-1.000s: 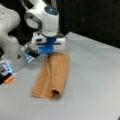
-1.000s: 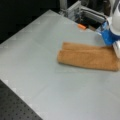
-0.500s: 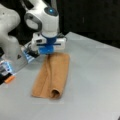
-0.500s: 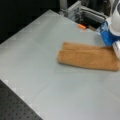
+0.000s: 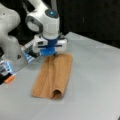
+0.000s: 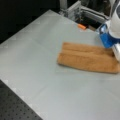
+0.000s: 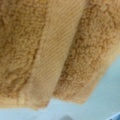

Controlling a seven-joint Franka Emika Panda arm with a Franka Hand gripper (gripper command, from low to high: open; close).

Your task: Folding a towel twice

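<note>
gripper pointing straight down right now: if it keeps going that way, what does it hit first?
The towel. The gripper sits at the towel's end at a front view's top, and the wrist view is almost filled with terry, so cloth lies right under it, the table below that. Whether it already touches is unclear.

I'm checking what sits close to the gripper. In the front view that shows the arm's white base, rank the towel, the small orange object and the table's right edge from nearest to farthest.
From the gripper:
1. Towel, directly beneath its fingers.
2. Small orange object, at the view's left.
3. Table's right edge, far right.
</note>
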